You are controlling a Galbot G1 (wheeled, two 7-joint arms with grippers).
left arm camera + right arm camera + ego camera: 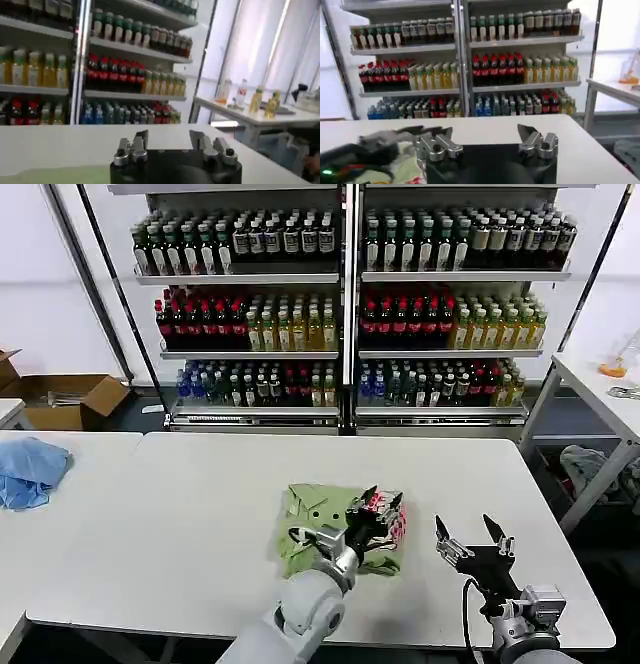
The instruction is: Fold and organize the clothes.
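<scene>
Green shirt (325,527) lies folded on the white table (180,514), near its front edge, red-and-white print on the side toward the right gripper. Left gripper (378,506) sits over the shirt's print, fingers spread apart, nothing clamped. Right gripper (473,541) hovers just beside the shirt, over bare table, fingers wide apart, empty.
</scene>
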